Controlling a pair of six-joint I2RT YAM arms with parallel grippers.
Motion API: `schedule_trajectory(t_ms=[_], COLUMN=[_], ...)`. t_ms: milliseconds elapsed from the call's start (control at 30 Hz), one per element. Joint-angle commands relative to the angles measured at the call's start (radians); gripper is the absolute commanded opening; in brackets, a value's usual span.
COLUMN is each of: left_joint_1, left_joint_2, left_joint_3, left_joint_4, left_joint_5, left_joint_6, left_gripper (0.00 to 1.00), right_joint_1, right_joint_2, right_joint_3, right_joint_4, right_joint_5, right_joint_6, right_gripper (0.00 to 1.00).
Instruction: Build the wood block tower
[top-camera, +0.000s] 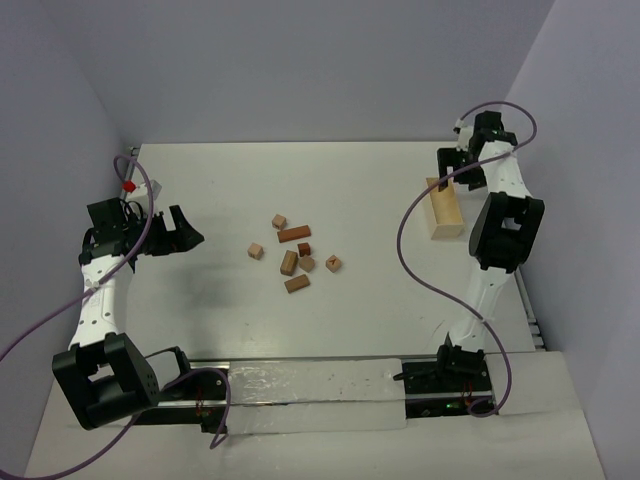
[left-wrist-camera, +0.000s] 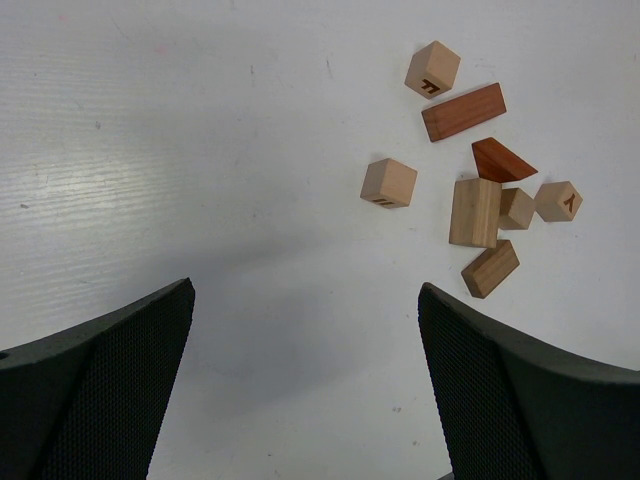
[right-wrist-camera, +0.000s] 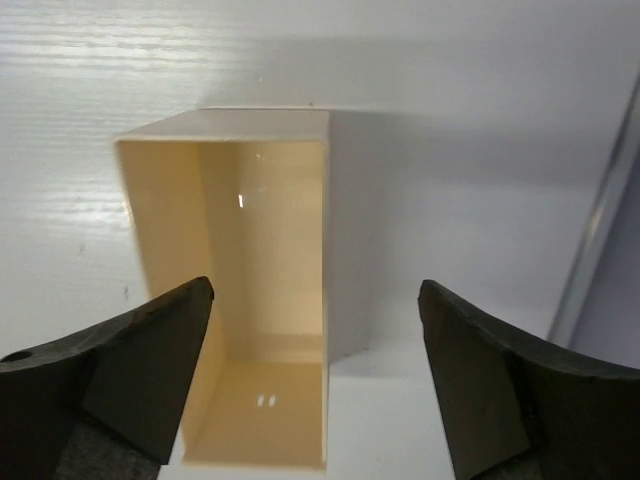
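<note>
White tabletop, loose wood blocks: likely light and rigid, best gripped across flat opposite faces; left pincer and right pincer spread, empty.

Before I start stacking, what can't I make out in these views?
- Top external: lettering on the wood blocks too small to read.
- Right wrist: left wall of the tray partly behind the right end effector.
</note>
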Motion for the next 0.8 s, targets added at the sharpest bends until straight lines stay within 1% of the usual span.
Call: schedule_trajectory(t_ms=[0, 67, 167, 233, 300, 333, 400, 467, 600, 667, 733, 767], left_joint_1=[-0.002, -0.001, -0.002, -0.002, -0.002, -0.002, -0.002, -0.003, -0.017, -0.043, -0.089, -0.118], left_joint_2=[-0.014, -0.016, -0.020, -0.014, -0.002, 0.003, 0.022, 0.027, 0.013, 0.020, 0.054, 0.071], left_joint_3=[0.011, 0.015, 0.022, 0.030, 0.043, 0.052, 0.080, 0.093, 0.097, 0.106, 0.140, 0.160], left_joint_4=[0.038, 0.039, 0.042, 0.047, 0.051, 0.050, 0.040, 0.036, 0.049, 0.057, 0.032, 0.022], left_joint_5=[0.001, -0.009, -0.019, -0.027, -0.029, -0.032, -0.038, -0.047, -0.083, -0.164, -0.200, -0.216], left_joint_6=[0.008, 0.006, 0.001, 0.000, 0.000, 0.000, 0.000, 0.000, -0.002, 0.000, 0.001, 0.006], left_gripper=[0.99, 0.99, 0.99, 0.99, 0.99, 0.98, 0.97, 0.99, 0.99, 0.99, 0.97, 0.97], right_joint_1=[-0.006, -0.005, 0.002, 0.039, 0.085, 0.124, 0.175, 0.265, 0.412, 0.470, 0.547, 0.578], right_joint_2=[-0.147, -0.181, -0.253, -0.331, -0.410, -0.441, -0.540, -0.642, -0.783, -0.850, -0.881, -0.883], right_joint_3=[0.117, 0.180, 0.210, 0.187, 0.121, 0.081, -0.062, -0.203, -0.405, -0.527, -0.601, -0.638], right_joint_4=[-0.082, -0.141, -0.177, -0.167, -0.134, -0.109, 0.004, 0.089, 0.250, 0.337, 0.389, 0.405], right_joint_5=[-0.037, -0.056, -0.090, -0.087, -0.078, -0.076, -0.086, -0.105, -0.118, -0.113, -0.049, -0.014], right_joint_6=[-0.031, -0.032, -0.029, -0.023, -0.008, 0.001, 0.024, 0.036, 0.020, 0.011, 0.031, 0.048], right_gripper=[0.97, 1.00, 1.00, 1.00, 1.00, 1.00, 1.00, 1.00, 1.00, 1.00, 1.00, 1.00])
